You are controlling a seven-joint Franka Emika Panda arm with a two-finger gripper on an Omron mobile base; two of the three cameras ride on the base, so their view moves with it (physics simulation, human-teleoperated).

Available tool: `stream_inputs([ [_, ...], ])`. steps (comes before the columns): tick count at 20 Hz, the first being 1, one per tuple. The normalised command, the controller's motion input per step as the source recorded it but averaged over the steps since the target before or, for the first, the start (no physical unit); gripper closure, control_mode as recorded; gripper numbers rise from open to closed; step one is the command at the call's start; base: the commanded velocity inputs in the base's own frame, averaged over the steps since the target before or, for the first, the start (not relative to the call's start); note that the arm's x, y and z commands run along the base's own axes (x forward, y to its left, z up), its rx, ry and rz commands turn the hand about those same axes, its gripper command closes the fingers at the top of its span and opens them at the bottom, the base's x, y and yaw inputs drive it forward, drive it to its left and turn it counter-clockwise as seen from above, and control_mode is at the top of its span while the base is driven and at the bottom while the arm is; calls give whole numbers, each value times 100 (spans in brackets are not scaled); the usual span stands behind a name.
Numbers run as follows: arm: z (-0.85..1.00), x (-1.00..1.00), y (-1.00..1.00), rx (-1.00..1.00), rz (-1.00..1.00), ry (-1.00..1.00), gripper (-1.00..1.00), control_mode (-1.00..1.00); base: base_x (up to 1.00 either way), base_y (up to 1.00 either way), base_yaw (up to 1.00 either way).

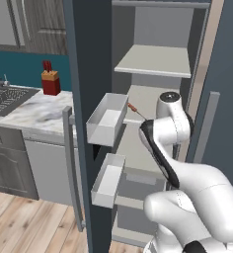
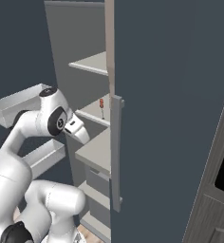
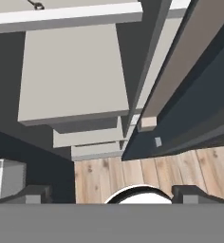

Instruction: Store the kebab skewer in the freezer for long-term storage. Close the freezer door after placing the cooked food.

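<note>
The kebab skewer (image 1: 134, 109) lies on a middle shelf (image 1: 148, 101) of the freezer (image 1: 160, 29), a thin stick with red-orange and brown chunks; it also shows as the skewer (image 2: 101, 107) in the right base view. The freezer door (image 1: 91, 59) stands wide open to the left, its grey handle (image 1: 71, 163) and white inner bins (image 1: 107, 118) facing me. My gripper (image 2: 83, 136) hangs in front of the shelves, below and short of the skewer, pointing down. In the hand view the gripper (image 3: 113, 193) is open and holds nothing, its fingertips (image 3: 35, 193) far apart over the lower shelves (image 3: 73, 71).
The plain slate-blue door (image 2: 171, 118) with its handle (image 2: 115, 152) stands close on the right of the arm. Left of the open door runs a marble counter (image 1: 39, 111) with a sink (image 1: 5, 99) and a red knife block (image 1: 51, 81). Below is wood floor (image 3: 133, 175).
</note>
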Motion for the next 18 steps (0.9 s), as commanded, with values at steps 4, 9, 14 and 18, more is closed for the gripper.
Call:
stream_inputs([
  [4, 26, -31, 0, 4, 0, 14, -100, -100, 0, 0, 0],
  [9, 27, -34, 2, 3, 2, 14, -100, -100, 0, 0, 0],
  [14, 3, -38, 3, 3, 10, 10, -100, -100, 0, 0, 0],
  [18, 5, -37, 0, 1, 14, 10, -100, -100, 0, 0, 0],
])
